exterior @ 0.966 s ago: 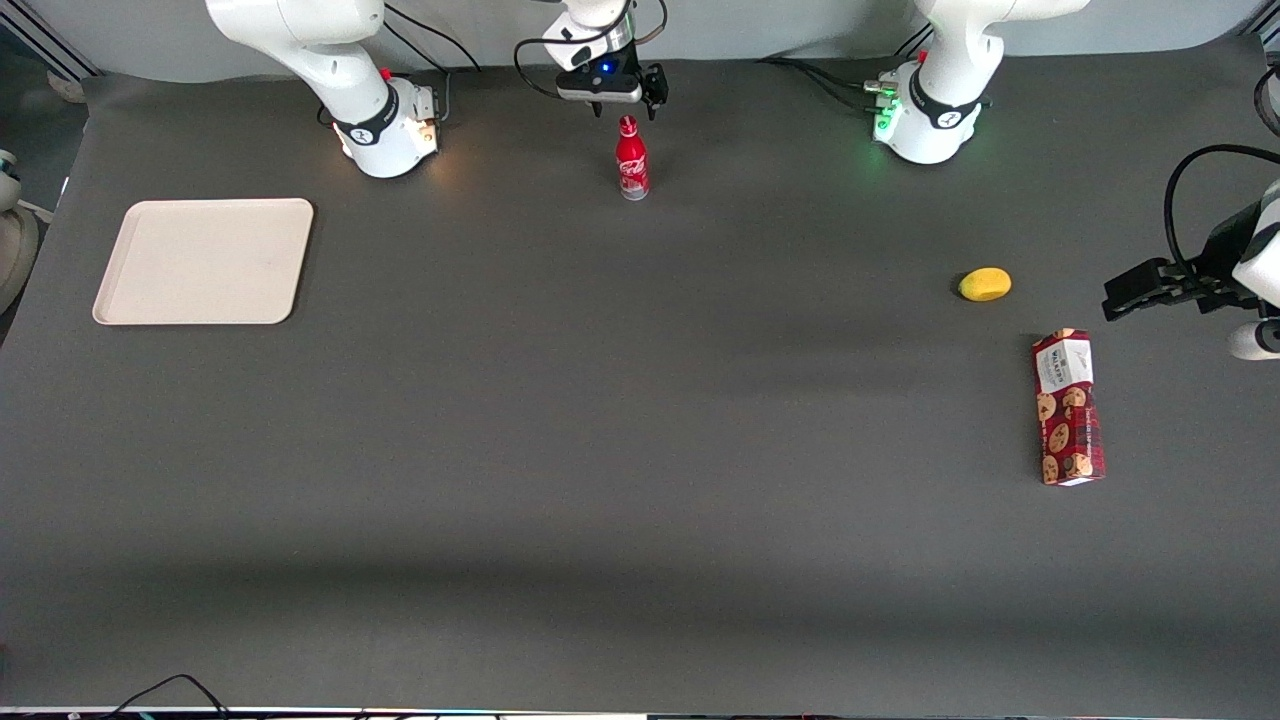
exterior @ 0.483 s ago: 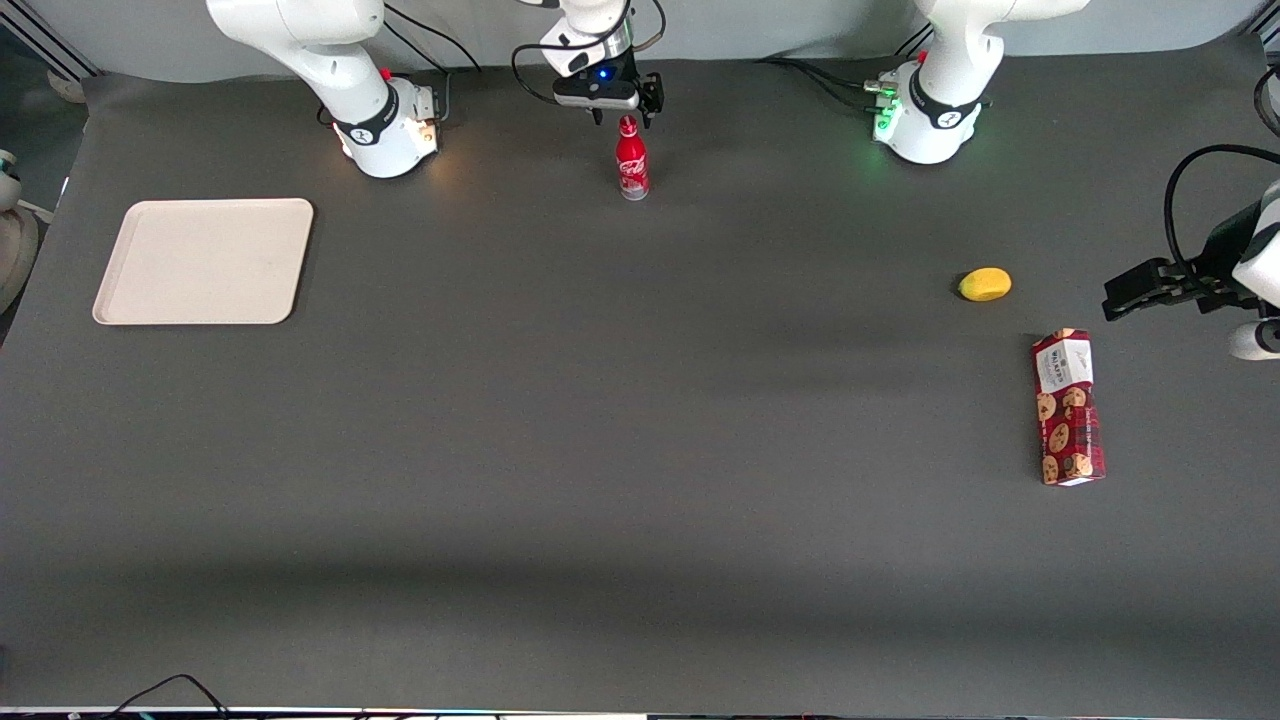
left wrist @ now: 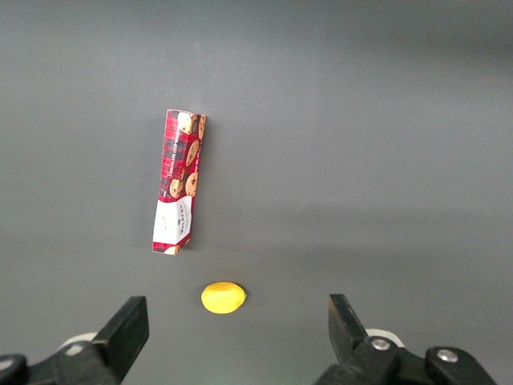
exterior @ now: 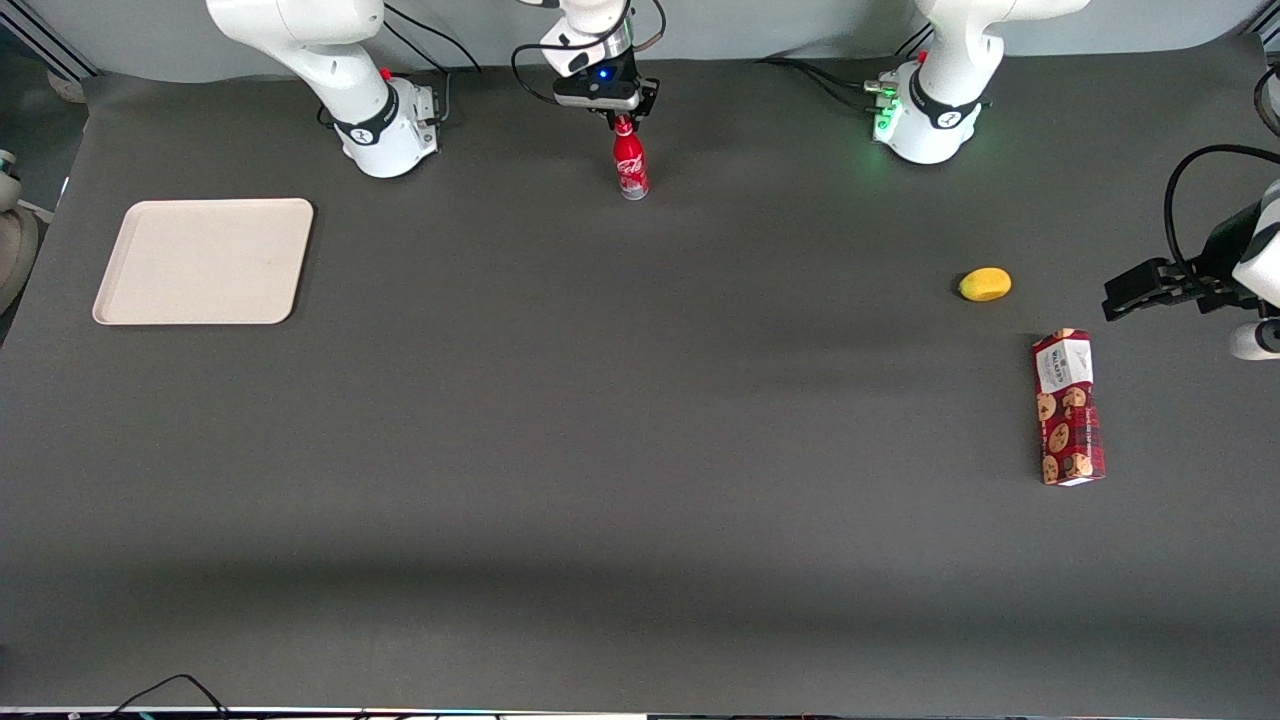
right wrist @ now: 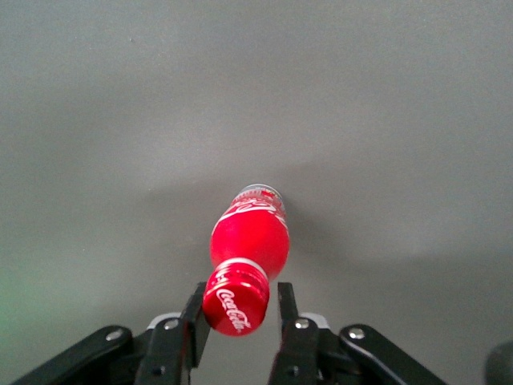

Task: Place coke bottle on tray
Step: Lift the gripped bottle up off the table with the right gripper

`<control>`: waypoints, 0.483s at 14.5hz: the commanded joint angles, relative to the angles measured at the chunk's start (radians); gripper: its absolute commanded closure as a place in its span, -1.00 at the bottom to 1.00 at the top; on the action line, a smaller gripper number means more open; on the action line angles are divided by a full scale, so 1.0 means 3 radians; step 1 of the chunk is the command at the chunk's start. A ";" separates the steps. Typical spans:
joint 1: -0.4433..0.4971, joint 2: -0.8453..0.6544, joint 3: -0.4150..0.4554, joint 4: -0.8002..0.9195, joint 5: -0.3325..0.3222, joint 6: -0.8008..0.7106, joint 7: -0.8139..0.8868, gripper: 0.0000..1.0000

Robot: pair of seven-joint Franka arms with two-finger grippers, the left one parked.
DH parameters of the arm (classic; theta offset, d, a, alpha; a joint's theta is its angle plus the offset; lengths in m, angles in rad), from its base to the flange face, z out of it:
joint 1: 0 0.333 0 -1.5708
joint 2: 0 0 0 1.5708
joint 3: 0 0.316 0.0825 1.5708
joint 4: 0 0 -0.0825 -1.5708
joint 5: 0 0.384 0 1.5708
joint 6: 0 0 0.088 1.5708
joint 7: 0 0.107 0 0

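The bottle (exterior: 630, 168) stands upright on the table (exterior: 640, 420), close to the arm bases and farther from the front cam than anything else on the mat; standing like that, its cap and neck are the easy part to reach from above. The gripper (exterior: 621, 116) is right over the cap, pointing down. In the wrist view the gripper (right wrist: 239, 309) has its fingers (right wrist: 195, 321) either side of the red cap w/ the script logo, one pad looks to touch the cap, the other shows a thin sliver of gap, so I read the jaws as narrowed round the cap but not yet clamped; hard to be sure about contact. Base of the bottle sits on the mat, so nothing's lifted. The tray (exterior: 205, 262) lies flat toward the working arm's end of the table, well apart from the bottle and nearer the front cam, w/ nothing on it, so the carry is prob a long sideways one once the grip is firm. A cap grip on a tall slim bottle could let it swing. Lemon (exterior: 985, 284) and cookie box (exterior: 1068, 407) sit toward the parked arm's end, out of the way.
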 commanded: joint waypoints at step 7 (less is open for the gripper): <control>-0.0008 0.0051 -0.0053 0.0096 -0.0067 -0.0013 -0.0033 0.69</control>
